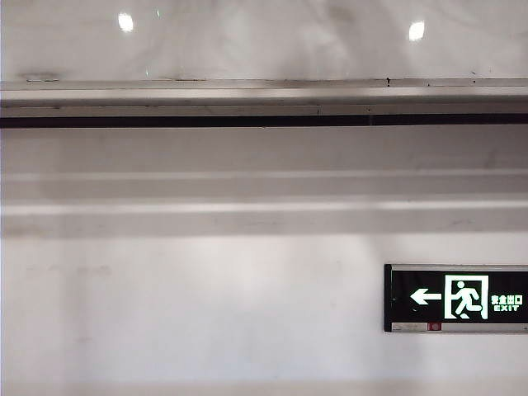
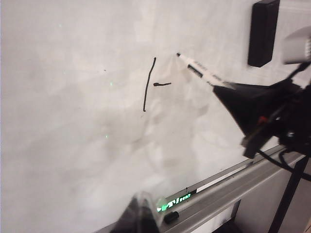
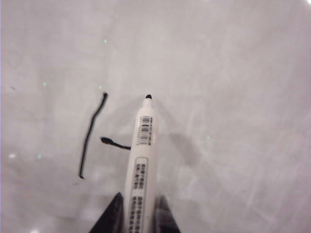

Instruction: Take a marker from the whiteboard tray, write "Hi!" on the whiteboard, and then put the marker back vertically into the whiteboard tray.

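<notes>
White plastic fills the right wrist view: the marker, uncapped, is pinched between the two dark fingers of the right gripper, its black tip aimed at the whiteboard. Whether the tip touches the board or hovers just off it I cannot tell.

Just beside the tip stand a long upright stroke and a short crossbar, which I read as the first half of the "H". So the pickup looks done and the writing barely begun: the second upright, the "i", the "!" and the return of the marker are left.

From the left wrist view, the left gripper shows only as a dark blur near the whiteboard tray; it is shut and empty. A black cap-like piece lies on the tray's ledge there.

The board is glossy and smudged grey, reflecting two round lights in the exterior view. Below the tray, the matte wall carries a lit exit sign towards its lower right corner.
</notes>
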